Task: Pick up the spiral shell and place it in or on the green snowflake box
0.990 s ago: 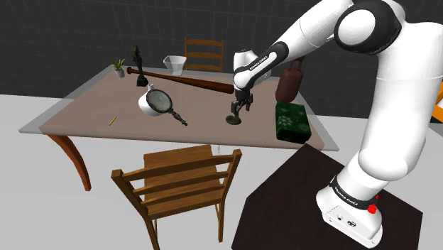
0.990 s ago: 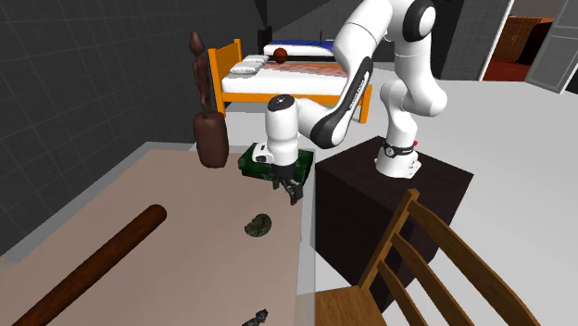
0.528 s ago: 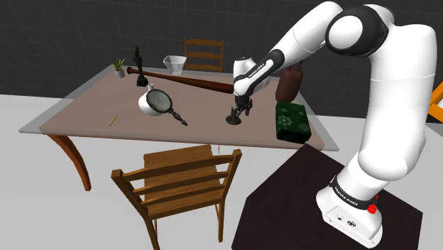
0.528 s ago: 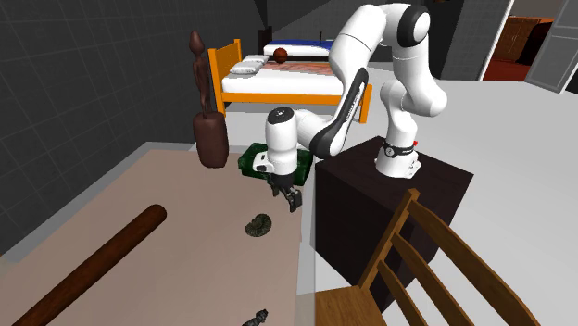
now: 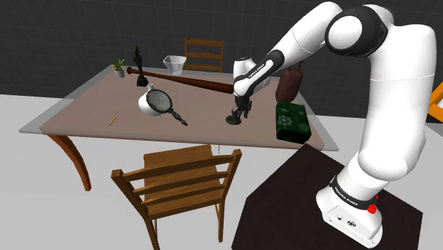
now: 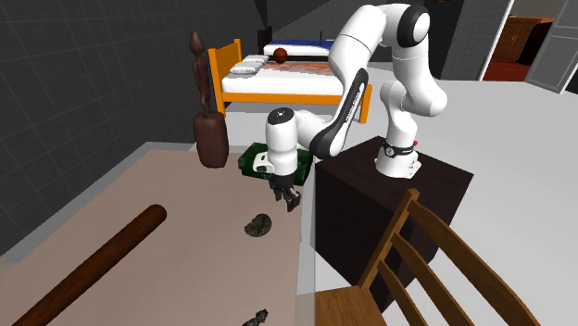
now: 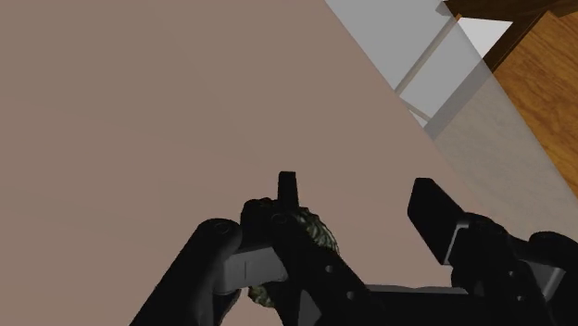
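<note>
Hovering low over the brown worktop (image 5: 99,103): one all-black pincer (image 6: 290,198) on a white arm (image 5: 376,92), pointing down, fingers spread apart and holding nothing.

Item 1. Spiral shell (image 6: 258,225), dark mottled green, lying on the worktop just beneath the pincer and slightly off to one side. In the wrist view one finger (image 7: 289,196) crosses in front of the shell, while the other finger (image 7: 433,211) stands well clear of it. Neither finger can be seen to touch it. The second exterior view shows a gap between the fingertips and the shell.

Item 2. Green snowflake box (image 5: 292,119), dark green with a pale pattern on its lid, lying flat on the worktop near the pincer, on the side toward the stand (image 5: 284,206).

Item 3. Brown carved figure (image 6: 209,125), upright, beside the box, at its end away from the near edge.

Item 4. Long dark bat (image 5: 192,82), lying on the worktop behind the pincer, away from the near edge.

Item 5. Magnifying glass (image 5: 163,101), resting against a white bowl (image 5: 147,105), well apart from the pincer on the side away from the box.

Item 6. Wooden chair (image 5: 181,177), on the floor at the near edge of the worktop.
</note>
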`<action>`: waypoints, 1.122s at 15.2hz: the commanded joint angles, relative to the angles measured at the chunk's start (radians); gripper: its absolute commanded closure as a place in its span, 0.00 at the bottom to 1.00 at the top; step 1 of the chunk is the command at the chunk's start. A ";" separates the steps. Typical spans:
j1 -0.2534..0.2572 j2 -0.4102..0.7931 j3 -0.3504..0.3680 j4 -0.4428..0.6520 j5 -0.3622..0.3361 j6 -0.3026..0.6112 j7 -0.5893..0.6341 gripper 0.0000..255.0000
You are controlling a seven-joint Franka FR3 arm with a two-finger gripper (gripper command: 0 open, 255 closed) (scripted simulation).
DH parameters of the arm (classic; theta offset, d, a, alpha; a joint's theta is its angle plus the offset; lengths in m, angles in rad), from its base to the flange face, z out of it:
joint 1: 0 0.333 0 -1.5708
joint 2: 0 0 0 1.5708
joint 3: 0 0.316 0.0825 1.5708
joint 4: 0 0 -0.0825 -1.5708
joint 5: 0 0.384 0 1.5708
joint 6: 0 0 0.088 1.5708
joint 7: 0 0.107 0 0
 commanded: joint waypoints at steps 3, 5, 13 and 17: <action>0.000 0.000 0.000 0.000 0.000 0.000 0.000 1.00; 0.000 0.000 0.000 0.000 0.000 0.000 0.000 1.00; -0.005 0.099 -0.001 0.130 0.006 -0.005 -0.003 0.00; -0.012 0.235 -0.001 0.323 0.016 -0.029 -0.009 0.00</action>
